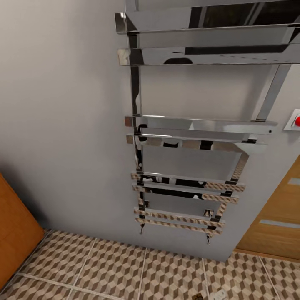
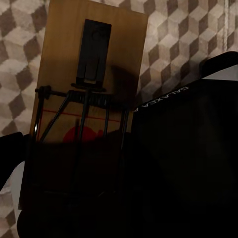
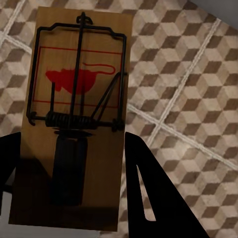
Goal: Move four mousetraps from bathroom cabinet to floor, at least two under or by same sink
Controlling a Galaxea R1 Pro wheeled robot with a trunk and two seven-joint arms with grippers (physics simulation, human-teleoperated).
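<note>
A mousetrap [image 3: 74,114], a wooden slab with black wire and a red mouse print, sits between the black fingers of my right gripper [image 3: 72,163], which is shut on it above the bathroom floor [image 3: 188,99]. My left gripper [image 2: 74,163] is shut on another mousetrap [image 2: 89,74], whose lower half lies in dark shadow over the cube-patterned tiles [image 2: 20,59]. In the head view, an orange-brown side of the cabinet [image 1: 16,241] stands at the far left on the bathroom floor [image 1: 125,266]. The sink is out of view.
A chrome ladder towel rail [image 1: 187,175] hangs on the grey wall [image 1: 62,125] straight ahead. A wooden door [image 1: 275,225] stands at the right, with a red-buttoned wall switch [image 1: 294,121] above it. Open tiles run along the wall's foot.
</note>
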